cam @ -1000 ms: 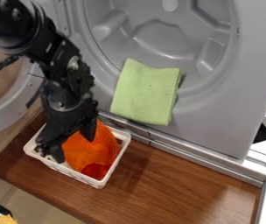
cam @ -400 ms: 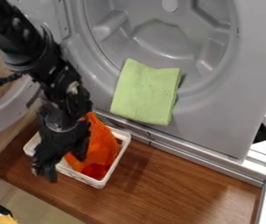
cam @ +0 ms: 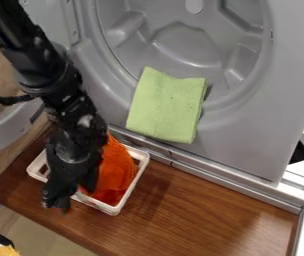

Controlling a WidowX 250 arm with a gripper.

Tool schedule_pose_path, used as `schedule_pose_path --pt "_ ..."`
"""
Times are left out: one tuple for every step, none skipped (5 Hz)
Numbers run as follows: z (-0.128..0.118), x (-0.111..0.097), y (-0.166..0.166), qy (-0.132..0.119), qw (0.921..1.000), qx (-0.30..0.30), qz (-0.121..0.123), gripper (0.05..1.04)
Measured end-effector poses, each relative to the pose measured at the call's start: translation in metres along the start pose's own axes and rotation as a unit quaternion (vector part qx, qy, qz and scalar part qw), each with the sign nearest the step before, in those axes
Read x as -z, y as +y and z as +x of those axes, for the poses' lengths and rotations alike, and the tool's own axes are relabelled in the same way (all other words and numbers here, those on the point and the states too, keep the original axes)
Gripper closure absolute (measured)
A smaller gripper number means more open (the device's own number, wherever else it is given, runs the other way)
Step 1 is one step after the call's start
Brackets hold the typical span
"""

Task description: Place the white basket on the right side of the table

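My hand [cam: 62, 196] hangs over the front-left rim of the white basket [cam: 106, 208], which sits towards the left end of the bench [cam: 208, 215]; whether I'm open or closed, I cannot tell. Catching one thin wall could tip it, and the bulging orange cloth [cam: 116, 170] inside might snag me. Sliding right, I could scrape the metal rail [cam: 229, 186] behind; the green cloth [cam: 166, 106] lies beyond

A grey panel [cam: 285, 75] has a round recess [cam: 181, 37], with pale floor [cam: 38, 232] lower left.

basket [cam: 111, 209] partly hidden, arm [cam: 31, 55] cut off
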State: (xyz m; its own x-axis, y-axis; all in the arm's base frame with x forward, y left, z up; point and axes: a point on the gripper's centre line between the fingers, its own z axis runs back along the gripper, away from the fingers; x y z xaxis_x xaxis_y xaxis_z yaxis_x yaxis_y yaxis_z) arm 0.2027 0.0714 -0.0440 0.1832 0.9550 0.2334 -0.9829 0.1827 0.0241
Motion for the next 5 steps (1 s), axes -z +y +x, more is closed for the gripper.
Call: schedule_pose_path --pt "0.0 -0.001 0.003 -0.001 0.9999 -0.001 0.013 0.696" --pt "0.002 -0.005 0.0 -0.005 1.0 -0.004 0.002 0.883" --pt "0.004 -0.009 -0.003 -0.007 0.9999 -0.005 -0.008 0.953" --pt "0.0 -0.012 -0.003 0.003 0.9999 0.003 -0.015 0.975" --pt "0.0 -0.026 0.001 0.002 0.9995 0.024 -0.019 0.978"
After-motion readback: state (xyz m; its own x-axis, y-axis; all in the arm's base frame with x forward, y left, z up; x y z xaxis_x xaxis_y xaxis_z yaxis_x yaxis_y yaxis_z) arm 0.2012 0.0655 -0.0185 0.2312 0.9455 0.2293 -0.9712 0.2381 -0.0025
